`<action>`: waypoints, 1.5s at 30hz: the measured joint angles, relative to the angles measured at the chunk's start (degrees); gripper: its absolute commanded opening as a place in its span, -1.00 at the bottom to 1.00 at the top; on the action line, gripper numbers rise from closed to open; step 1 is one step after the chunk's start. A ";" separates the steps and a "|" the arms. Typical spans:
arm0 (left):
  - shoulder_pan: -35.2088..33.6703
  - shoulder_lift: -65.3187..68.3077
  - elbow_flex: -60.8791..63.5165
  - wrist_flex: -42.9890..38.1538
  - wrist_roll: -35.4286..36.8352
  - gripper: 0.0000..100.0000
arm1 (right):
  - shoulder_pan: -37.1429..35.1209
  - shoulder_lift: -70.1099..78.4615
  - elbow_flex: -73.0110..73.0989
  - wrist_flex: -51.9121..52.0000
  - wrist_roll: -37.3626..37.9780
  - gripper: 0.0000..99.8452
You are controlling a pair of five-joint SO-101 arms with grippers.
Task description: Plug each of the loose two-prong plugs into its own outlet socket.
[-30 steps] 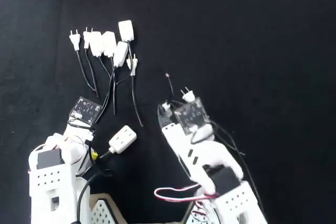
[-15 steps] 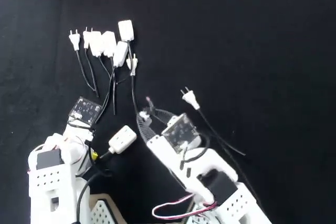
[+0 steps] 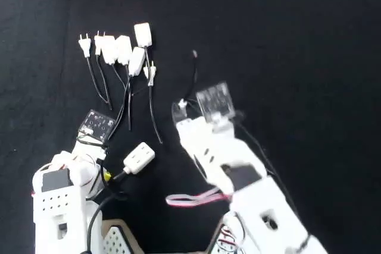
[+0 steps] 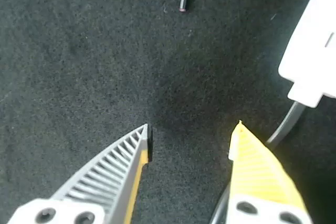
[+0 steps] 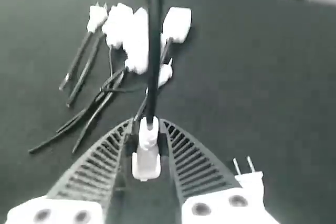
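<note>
Where the right arm stretches out over the middle of the black table [image 3: 309, 52], the right gripper [image 5: 147, 125] is clamped on a small white plug [image 5: 145, 156], with both ribbed fingers pressed against its sides. That plug's black cord [image 3: 193, 78] runs from the fingers toward the far side of the table and ends loose there. The plug is lifted off the cloth. A second plug [image 5: 247, 174], its two prongs plain to see, lies just beside one of the fingers, and nothing grips it.

The left arm sits at the near left. The left gripper [image 4: 192, 127] stands apart, with only bare black cloth between its grey finger and its yellow one. A white outlet socket [image 3: 139, 157] lies just to the right of that arm, close beside the yellow finger, and its dark cable leads back toward the arm's base.

At the far left, well apart from both grippers, a bunch of white plugs and sockets [image 3: 123, 49] lies close together. Their black cords trail toward the near side, several crossing one another. At the right edge of that bunch is one small loose plug [image 3: 150, 73], with its cord running toward the near side.
</note>
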 measured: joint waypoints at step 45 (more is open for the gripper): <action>0.00 0.00 0.00 0.00 0.00 -0.50 | -12.13 30.59 18.73 -67.25 16.70 -0.98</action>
